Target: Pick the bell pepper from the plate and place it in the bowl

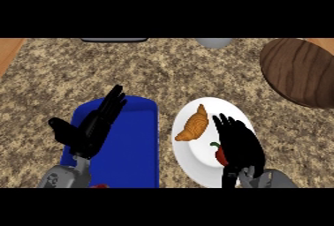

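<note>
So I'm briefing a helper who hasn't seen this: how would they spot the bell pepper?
Find the white plate right of the blue mat. The bell pepper is the small red item with a green stem beside the right hand, below the orange croissant.

A kitchen: speckled granite counter (195, 70), white plate (195, 163) bearing a croissant (193, 126), wooden board (300, 70).

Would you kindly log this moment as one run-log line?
right hand: open over white plate | bell pepper: on plate beside croissant, ungrasped | left hand: open above blue mat | wooden bowl: far right
</note>
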`<action>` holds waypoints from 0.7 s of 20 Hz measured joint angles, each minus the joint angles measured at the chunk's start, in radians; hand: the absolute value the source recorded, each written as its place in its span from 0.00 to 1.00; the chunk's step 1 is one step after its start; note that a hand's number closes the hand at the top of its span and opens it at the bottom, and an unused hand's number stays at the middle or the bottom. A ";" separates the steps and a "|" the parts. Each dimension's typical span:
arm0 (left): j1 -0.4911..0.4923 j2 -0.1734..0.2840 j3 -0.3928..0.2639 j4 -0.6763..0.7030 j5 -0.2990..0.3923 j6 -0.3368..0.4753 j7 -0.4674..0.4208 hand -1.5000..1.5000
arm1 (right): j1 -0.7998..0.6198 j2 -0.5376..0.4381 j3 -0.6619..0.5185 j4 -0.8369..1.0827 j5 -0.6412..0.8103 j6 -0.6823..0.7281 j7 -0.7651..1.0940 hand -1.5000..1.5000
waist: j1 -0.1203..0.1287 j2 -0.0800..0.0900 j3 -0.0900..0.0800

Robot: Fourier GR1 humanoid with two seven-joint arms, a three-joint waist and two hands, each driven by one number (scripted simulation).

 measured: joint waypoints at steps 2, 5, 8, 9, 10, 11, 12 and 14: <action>0.000 -0.010 0.003 -0.002 -0.013 0.000 0.002 0.50 | 0.018 0.014 -0.001 0.004 0.034 0.000 -0.009 0.00 | 0.000 0.000 0.000; 0.002 -0.024 0.008 -0.016 -0.023 0.001 0.020 0.50 | 0.047 0.033 -0.006 0.022 0.083 -0.003 -0.026 0.00 | -0.001 0.000 0.000; 0.015 -0.022 0.029 -0.007 -0.027 -0.025 0.006 0.50 | 0.066 0.040 -0.030 0.044 0.119 -0.005 -0.053 0.00 | 0.000 0.000 0.001; 0.023 -0.020 0.034 -0.020 -0.031 -0.029 0.014 0.50 | 0.067 0.049 -0.038 0.056 0.133 -0.005 -0.063 0.00 | 0.000 0.000 0.000; 0.018 -0.029 0.036 -0.013 -0.036 -0.031 0.015 0.50 | 0.081 0.051 -0.043 0.051 0.142 -0.003 -0.069 0.00 | -0.001 0.000 0.001; 0.011 -0.028 0.046 -0.020 -0.031 -0.037 0.027 0.50 | 0.092 0.059 -0.043 0.062 0.160 -0.016 -0.078 0.00 | -0.001 0.000 0.000; 0.005 -0.040 0.041 -0.016 -0.045 -0.028 0.034 0.50 | 0.098 0.064 -0.050 0.066 0.171 -0.017 -0.084 0.00 | -0.001 0.000 0.000; -0.011 -0.042 0.059 -0.005 -0.040 -0.047 0.043 0.50 | 0.100 0.078 -0.063 0.079 0.190 -0.017 -0.099 0.00 | -0.001 0.000 0.000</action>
